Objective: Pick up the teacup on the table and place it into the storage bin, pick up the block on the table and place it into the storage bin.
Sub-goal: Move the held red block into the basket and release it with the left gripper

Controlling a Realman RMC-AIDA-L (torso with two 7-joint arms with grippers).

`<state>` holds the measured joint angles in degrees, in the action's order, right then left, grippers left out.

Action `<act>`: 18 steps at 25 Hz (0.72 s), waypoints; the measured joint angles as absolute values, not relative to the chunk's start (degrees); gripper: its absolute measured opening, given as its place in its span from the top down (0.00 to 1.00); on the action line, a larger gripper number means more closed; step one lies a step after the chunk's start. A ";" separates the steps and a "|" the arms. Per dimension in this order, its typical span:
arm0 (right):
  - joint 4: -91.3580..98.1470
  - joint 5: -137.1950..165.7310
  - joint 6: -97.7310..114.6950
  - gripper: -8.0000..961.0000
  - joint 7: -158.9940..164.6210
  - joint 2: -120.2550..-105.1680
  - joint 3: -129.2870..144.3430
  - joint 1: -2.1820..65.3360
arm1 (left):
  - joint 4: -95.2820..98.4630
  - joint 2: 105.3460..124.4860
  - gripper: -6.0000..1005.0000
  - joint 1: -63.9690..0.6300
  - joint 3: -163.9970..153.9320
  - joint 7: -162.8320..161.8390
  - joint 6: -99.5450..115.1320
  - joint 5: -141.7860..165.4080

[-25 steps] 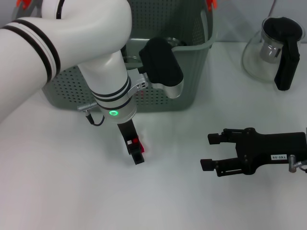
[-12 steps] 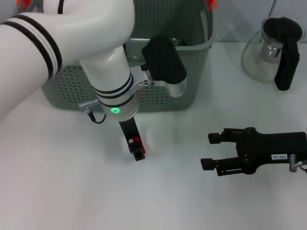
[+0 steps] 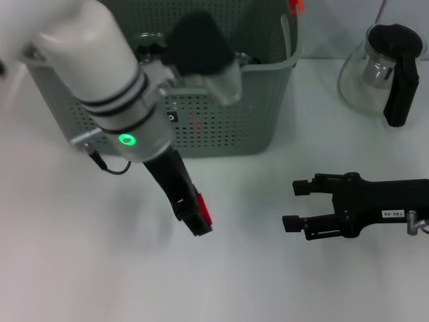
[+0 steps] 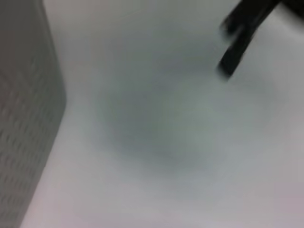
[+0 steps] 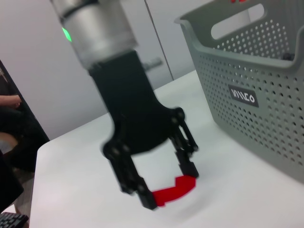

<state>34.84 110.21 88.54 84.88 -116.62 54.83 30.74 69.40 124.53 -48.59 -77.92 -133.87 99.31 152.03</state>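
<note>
Left gripper (image 3: 194, 218) clamped on the red block (image 3: 203, 208), lifted above the table (image 3: 80, 268) just in front of the bin (image 3: 268, 100). Bin at the table's far edge. Right gripper (image 3: 293, 204) low near the right edge, fingers spread and holding nothing. Teapot (image 3: 385, 64) in the far right corner.

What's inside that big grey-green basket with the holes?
Little shows inside the grey-green perforated plastic storage bin: something with a metallic rim peeks above its front wall. The left arm covers most of the opening, so the rest stays hidden.
</note>
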 joint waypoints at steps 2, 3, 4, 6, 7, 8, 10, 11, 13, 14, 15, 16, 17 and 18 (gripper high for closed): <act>34.96 110.24 88.59 0.05 84.83 -116.63 54.76 30.93 | 73.33 124.34 0.34 -47.33 -71.99 -132.01 103.17 147.37; 35.04 110.26 88.64 0.05 84.82 -116.63 54.75 31.02 | 74.46 124.30 0.34 -47.12 -68.73 -130.95 104.87 145.07; 35.10 110.29 88.67 0.05 84.82 -116.63 54.75 31.05 | 75.39 124.18 0.34 -47.02 -65.83 -130.01 106.22 143.00; 35.20 110.32 88.75 0.05 84.81 -116.63 54.75 31.11 | 78.13 124.10 0.34 -46.77 -58.60 -127.59 109.28 138.26; 35.24 110.32 88.77 0.05 84.81 -116.63 54.75 31.11 | 78.13 124.10 0.34 -46.77 -58.60 -127.59 109.28 138.26; 35.26 110.33 88.78 0.05 84.81 -116.63 54.75 31.11 | 80.81 123.95 0.34 -46.61 -53.19 -125.93 109.80 135.31; 35.30 110.32 88.76 0.05 84.81 -116.58 54.75 31.11 | 82.00 123.66 0.34 -46.70 -49.87 -124.85 108.49 133.94; 35.31 110.30 88.77 0.05 84.81 -116.58 54.75 31.12 | 82.11 123.32 0.33 -46.92 -48.01 -124.19 106.44 133.07; 35.33 110.29 88.78 0.05 84.81 -116.57 54.75 31.12 | 80.95 122.44 0.33 -47.35 -45.84 -123.61 101.70 132.05; 35.33 110.30 88.77 0.05 84.81 -116.56 54.76 31.12 | 79.73 121.89 0.33 -47.56 -45.12 -123.53 98.14 131.72; 35.34 110.29 88.81 0.05 84.81 -116.55 54.75 31.11 | 77.31 121.16 0.33 -47.73 -44.79 -123.67 92.85 131.52; 35.34 110.29 88.78 0.05 84.81 -116.55 54.75 31.11 | 74.90 120.47 0.33 -48.00 -44.85 -123.70 89.04 131.54; 35.32 110.29 88.79 0.05 84.81 -116.54 54.75 31.11 | 72.46 119.84 0.33 -48.24 -44.93 -123.72 85.63 131.54; 35.25 110.30 88.79 0.05 84.81 -116.54 54.75 31.11 | 69.03 118.93 0.33 -48.74 -45.09 -123.72 81.72 131.49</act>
